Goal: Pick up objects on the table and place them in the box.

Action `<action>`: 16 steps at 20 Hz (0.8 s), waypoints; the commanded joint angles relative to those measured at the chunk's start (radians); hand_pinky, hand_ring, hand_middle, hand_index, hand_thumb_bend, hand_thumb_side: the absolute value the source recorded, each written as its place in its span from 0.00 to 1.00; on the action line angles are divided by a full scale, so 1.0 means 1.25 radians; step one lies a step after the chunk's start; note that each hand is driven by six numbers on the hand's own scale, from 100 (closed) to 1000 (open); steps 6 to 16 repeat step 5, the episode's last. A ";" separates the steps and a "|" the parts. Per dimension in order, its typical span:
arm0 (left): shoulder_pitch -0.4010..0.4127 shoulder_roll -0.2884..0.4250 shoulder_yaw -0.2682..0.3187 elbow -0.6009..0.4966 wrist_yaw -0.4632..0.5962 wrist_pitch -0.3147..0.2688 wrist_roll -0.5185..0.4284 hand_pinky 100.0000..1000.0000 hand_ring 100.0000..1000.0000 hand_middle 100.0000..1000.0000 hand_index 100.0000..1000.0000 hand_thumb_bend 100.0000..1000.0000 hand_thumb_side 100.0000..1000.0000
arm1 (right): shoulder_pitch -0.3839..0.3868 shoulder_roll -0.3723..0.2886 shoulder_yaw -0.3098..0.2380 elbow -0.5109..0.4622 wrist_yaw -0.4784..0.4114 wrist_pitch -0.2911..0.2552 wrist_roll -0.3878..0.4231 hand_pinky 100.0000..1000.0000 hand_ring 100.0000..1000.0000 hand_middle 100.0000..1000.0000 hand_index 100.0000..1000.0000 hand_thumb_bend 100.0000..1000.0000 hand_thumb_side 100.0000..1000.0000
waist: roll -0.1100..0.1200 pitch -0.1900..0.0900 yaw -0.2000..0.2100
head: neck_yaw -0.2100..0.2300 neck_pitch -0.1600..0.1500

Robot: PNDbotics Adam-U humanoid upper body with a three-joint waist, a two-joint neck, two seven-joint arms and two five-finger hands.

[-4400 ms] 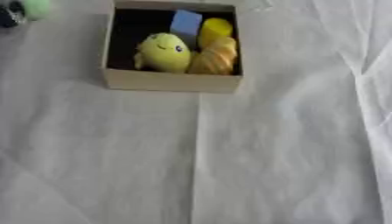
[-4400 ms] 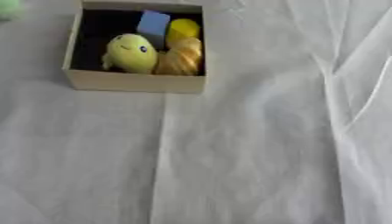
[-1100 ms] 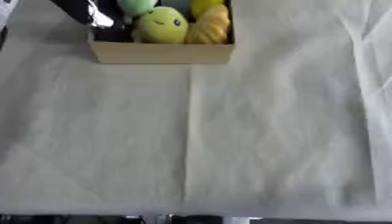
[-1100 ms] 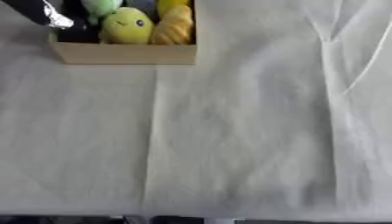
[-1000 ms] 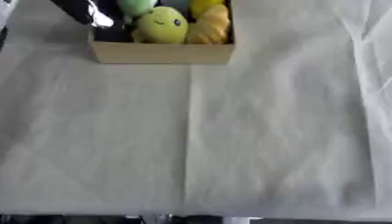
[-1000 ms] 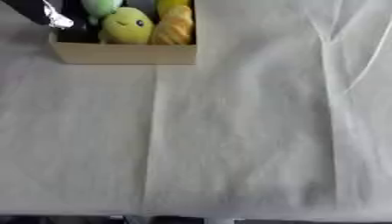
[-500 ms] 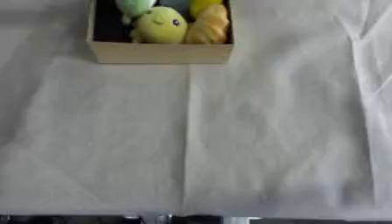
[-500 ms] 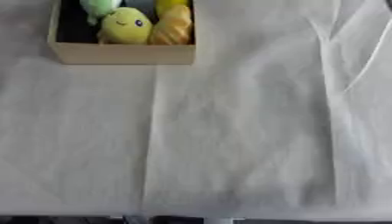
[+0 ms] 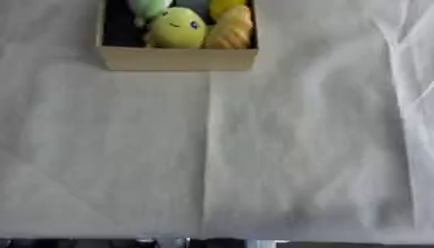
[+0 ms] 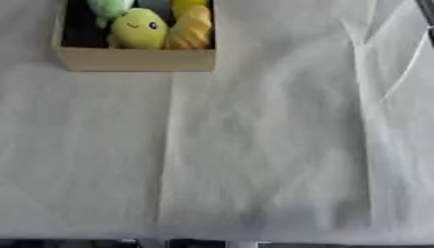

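Only a dark bit of the robot's right hand is in view right now, at the right eye's top right corner, so whether the fingers are spread, pressed together or pinching anything cannot be told. With so little of a hand to measure from, places go by the bench itself.

Up at the far edge, left of centre, sits the shallow tan cardboard box (image 9: 176,57), its near wall facing us and its far side cut off by the top of the view. Inside it, a round yellow soft toy with a small dark eye and a smile (image 9: 177,27) takes the middle. Touching its right side is an orange-gold ridged, bread-like piece (image 9: 230,30), with a smooth yellow object (image 9: 224,5) just behind that. A pale green rounded object (image 9: 150,7) sits behind the toy's left shoulder. The box's left part is dark.

The bench wears a white creased cloth (image 10: 254,145), a fold running down from the box, wrinkles at the right.
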 commanded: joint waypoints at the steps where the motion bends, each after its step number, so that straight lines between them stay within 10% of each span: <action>1: 0.012 0.057 0.034 0.016 0.016 0.014 0.034 0.78 0.80 0.75 0.83 0.37 0.26 | -0.002 -0.034 -0.016 -0.018 -0.006 0.001 -0.007 0.72 0.70 0.65 0.79 0.00 0.50 | -0.005 -0.183 0.004 | -0.002 0.004; 16: 0.049 0.077 0.053 0.024 0.039 0.026 0.065 0.77 0.80 0.75 0.84 0.35 0.32 | 0.008 -0.036 -0.020 -0.022 -0.007 0.003 -0.011 0.72 0.70 0.66 0.79 0.00 0.50 | -0.010 -0.183 0.008 | 0.001 0.004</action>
